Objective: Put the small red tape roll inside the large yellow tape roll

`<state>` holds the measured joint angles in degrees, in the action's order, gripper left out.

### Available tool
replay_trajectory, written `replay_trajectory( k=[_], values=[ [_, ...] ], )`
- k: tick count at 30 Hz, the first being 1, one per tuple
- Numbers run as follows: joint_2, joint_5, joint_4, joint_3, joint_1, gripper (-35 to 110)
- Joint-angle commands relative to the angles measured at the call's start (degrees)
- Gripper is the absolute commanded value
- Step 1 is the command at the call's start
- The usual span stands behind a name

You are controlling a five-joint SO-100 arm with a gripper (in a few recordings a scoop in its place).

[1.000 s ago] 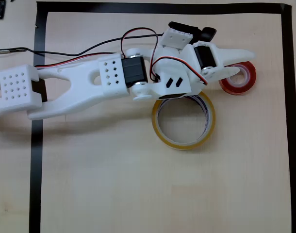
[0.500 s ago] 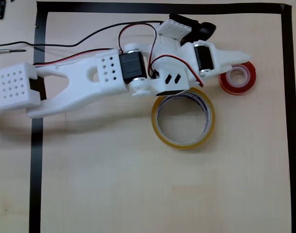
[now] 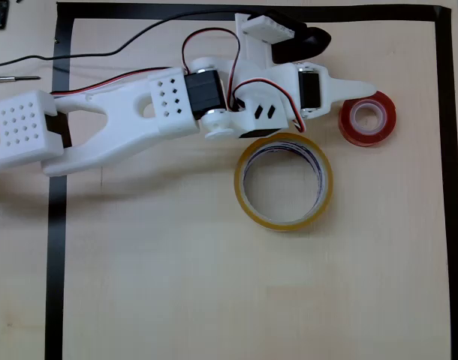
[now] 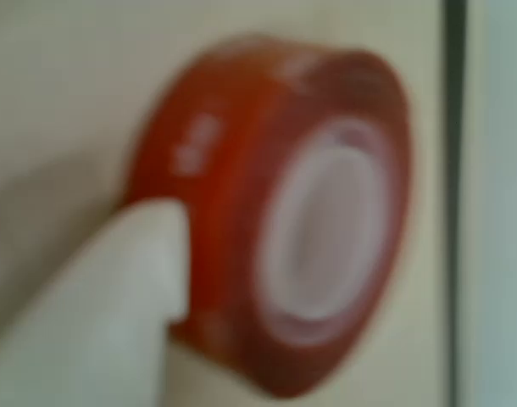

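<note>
The small red tape roll (image 3: 368,120) lies flat on the wooden table (image 3: 176,285) at the right side of the overhead view, well inside the black tape border (image 3: 445,187), its white core facing up. The large yellow tape roll (image 3: 284,181) lies flat just to its lower left, apart from it, its wide hole bare. The gripper (image 3: 364,90) sits at the red roll's upper left edge; one white finger points right, its tip over the roll's rim. In the blurred wrist view the red roll (image 4: 284,220) looms close, with a white fingertip (image 4: 131,280) against its outer wall. How far the jaws are apart cannot be told. The white arm (image 3: 124,124) stretches in from the left, with red and black wires (image 3: 206,45) looping over it.
</note>
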<state>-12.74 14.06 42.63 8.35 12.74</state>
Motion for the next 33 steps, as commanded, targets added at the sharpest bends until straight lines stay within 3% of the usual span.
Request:
replay_trajectory(
  k=[1, 22, 33],
  values=[
    [-7.73, 2.64, -0.7, -1.41, -0.62, 22],
    [-9.14, -4.75, 3.34, -1.93, -10.72, 25],
    [-8.61, -8.7, 1.05, -4.92, -8.26, 24]
  ],
)
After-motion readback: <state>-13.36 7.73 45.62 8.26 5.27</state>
